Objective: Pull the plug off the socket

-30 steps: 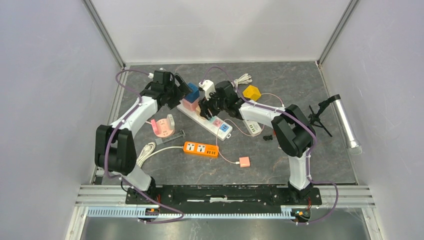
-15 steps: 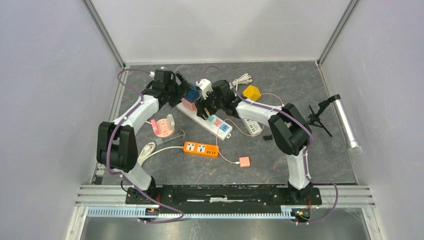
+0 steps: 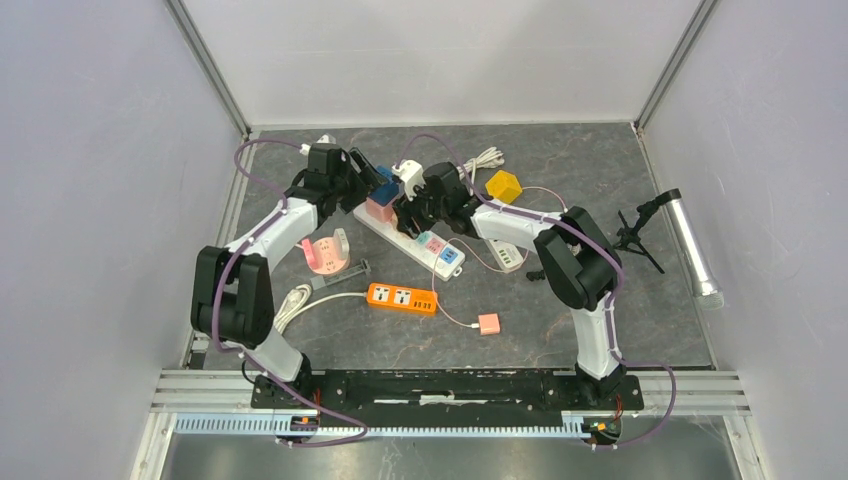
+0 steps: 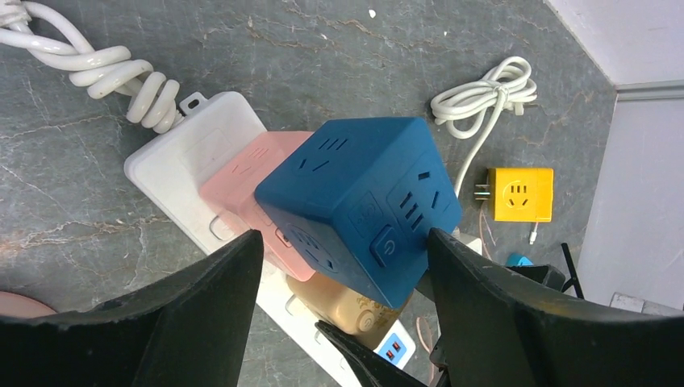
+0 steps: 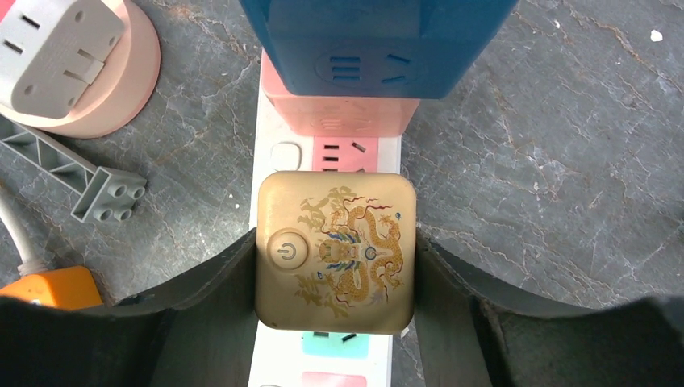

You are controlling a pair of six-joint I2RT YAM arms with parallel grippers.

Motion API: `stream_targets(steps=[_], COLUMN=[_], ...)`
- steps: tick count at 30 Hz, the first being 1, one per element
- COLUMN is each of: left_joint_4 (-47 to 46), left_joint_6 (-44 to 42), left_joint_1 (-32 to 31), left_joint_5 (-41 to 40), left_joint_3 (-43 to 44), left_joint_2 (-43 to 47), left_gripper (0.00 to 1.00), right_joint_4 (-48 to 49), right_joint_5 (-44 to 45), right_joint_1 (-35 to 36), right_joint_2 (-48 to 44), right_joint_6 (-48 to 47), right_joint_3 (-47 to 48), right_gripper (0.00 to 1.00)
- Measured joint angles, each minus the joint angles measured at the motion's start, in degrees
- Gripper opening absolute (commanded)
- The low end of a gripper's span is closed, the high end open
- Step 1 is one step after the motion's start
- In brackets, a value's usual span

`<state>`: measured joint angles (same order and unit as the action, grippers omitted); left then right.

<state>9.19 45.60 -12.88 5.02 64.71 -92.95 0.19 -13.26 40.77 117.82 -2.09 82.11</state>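
A white power strip (image 3: pixel 455 262) lies diagonally at the table's middle. A pink cube adapter (image 4: pixel 242 185) is plugged into its far end, and a blue cube plug (image 4: pixel 359 205) stands tilted on top of it. My left gripper (image 4: pixel 345 238) straddles the blue cube. One finger touches the cube's edge, while a sliver of pink shows beside the other, so the gripper is open. Beside it a gold cube plug (image 5: pixel 335 250) with a dragon print sits in the strip. My right gripper (image 5: pixel 335 266) is shut on the gold plug's two sides.
An orange power strip (image 3: pixel 402 298), a round pink adapter (image 3: pixel 325 255) and a small pink block (image 3: pixel 488 323) lie nearer the arm bases. A yellow cube (image 3: pixel 503 185) and a coiled white cable (image 3: pixel 487 157) are behind the right arm. A silver tube (image 3: pixel 692 250) lies far right.
Both grippers narrowed. The right arm shifted slightly left over the gold plug, and the left fingers drew in around the blue cube.
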Motion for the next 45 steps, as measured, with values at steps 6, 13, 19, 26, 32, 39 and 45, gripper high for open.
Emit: stream_targets(steps=[6, 13, 19, 26, 32, 39, 45], left_joint_4=[-1.64, -3.34, -5.01, -6.08, -6.19, -6.78, -6.97], left_joint_6=[-1.14, -1.14, -1.14, -1.14, -1.14, -1.11, -1.11], left_joint_1=[0.0, -0.07, -0.11, -0.11, -0.13, -0.13, -0.13], left_joint_5=[-0.96, -1.7, -1.68, -1.44, -1.4, -1.25, -1.05], left_joint_3=[-1.7, -3.17, -4.28, -5.18, -5.22, -5.64, -5.92], left_joint_2=[1.36, 2.25, 2.67, 3.13, 3.13, 3.23, 3.45], left_gripper=[0.72, 0.66, 0.62, 0.6, 0.6, 0.59, 0.58], right_joint_4=[4.92, 5.2, 5.22, 5.75, 3.5, 3.26, 3.19], right_joint_5=[0.31, -0.28, -0.94, -3.21, -0.31, -0.83, -1.75], right_joint_1=[0.13, 0.11, -0.04, -0.9, 0.33, 0.02, -0.39], right_joint_2=[-1.22, -1.25, -1.22, -0.98, -0.98, -1.09, -1.18], right_joint_6=[-0.61, -0.52, 0.09, 2.91, 0.24, 1.2, 2.69], right_joint_3=[-3.67, -3.78, -3.72, -3.63, -2.6, -2.51, -2.51], right_gripper=[0.29, 0.0, 0.0, 0.0, 0.0, 0.0, 0.0])
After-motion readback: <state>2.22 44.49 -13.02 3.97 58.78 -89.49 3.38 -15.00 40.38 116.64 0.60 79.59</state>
